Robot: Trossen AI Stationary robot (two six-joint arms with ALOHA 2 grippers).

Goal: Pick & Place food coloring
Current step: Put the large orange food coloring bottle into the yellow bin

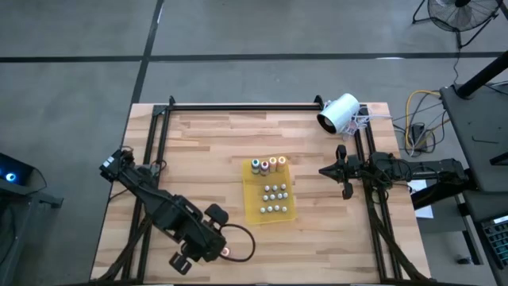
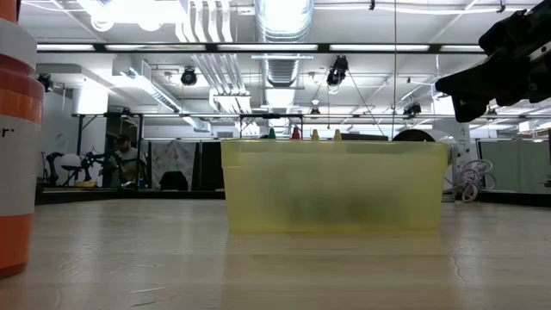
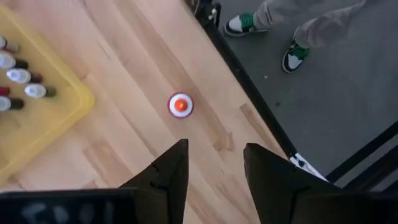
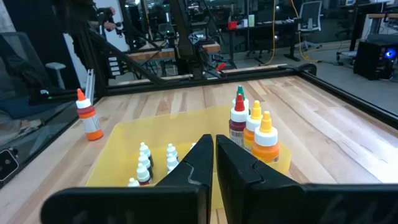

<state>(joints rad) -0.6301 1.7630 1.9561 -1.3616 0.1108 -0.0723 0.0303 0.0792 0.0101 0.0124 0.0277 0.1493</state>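
Note:
A yellow tray [image 1: 270,208] in the middle of the table holds the food coloring: a few taller bottles [image 4: 250,124] with green, red and orange tops and several small whitish ones [image 4: 154,160]. One orange-topped bottle [image 3: 180,105] stands upright on its base on the bare wood, off the tray's near-left corner [image 1: 226,252]. My left gripper [image 3: 214,155] hovers above that bottle, open, pointing down, touching nothing. My right gripper [image 4: 215,155] is shut, held level above the table to the tray's right [image 1: 341,171].
A big white cylinder-shaped device [image 1: 340,113] lies near the table's far right corner. Black frame rails [image 1: 238,106] run along the table's far edge and sides. A person's shoes [image 3: 297,55] stand on the floor just past the near edge. Bare wood [image 1: 198,151] surrounds the tray.

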